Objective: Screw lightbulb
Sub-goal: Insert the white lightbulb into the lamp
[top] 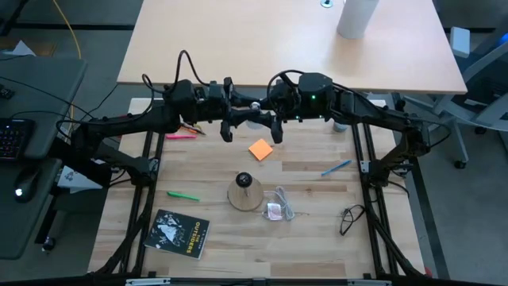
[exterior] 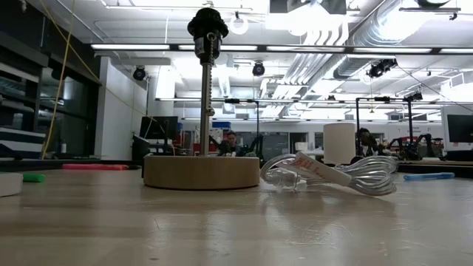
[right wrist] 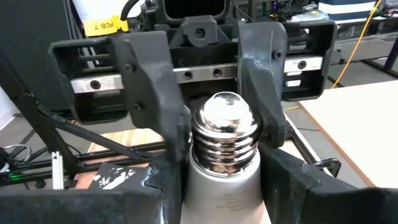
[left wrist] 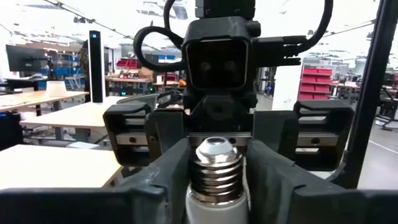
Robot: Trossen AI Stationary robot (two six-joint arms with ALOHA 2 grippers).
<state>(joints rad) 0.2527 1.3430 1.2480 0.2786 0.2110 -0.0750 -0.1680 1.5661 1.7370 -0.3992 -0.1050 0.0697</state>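
Two grippers meet at upper centre of the high view, above the far edge of the wooden table (top: 317,238), with the lightbulb (top: 255,104) caught between them. My left gripper (top: 248,108) comes in from the picture's left and my right gripper (top: 264,107) from its right, fingertips all but touching. My right fingers (right wrist: 292,177) are clamped on the bulb's pale body, while my left fingers (left wrist: 155,180) are still closing on both sides of its silver threaded base, a narrow gap showing between pad and thread. In both wrist views the base's rounded tip points to the top of the frame, clear of either grip.

Well below the bulb, at centre frame, stands the round wooden lamp base (top: 244,193) with its black socket on a stem; a clear packet of cord (top: 276,208) lies just to its right. An orange note (top: 260,148) sits between the grippers and the lamp. A green marker (top: 183,195) and a dark book (top: 180,233) lie lower left, a blue pen (top: 336,168) at right
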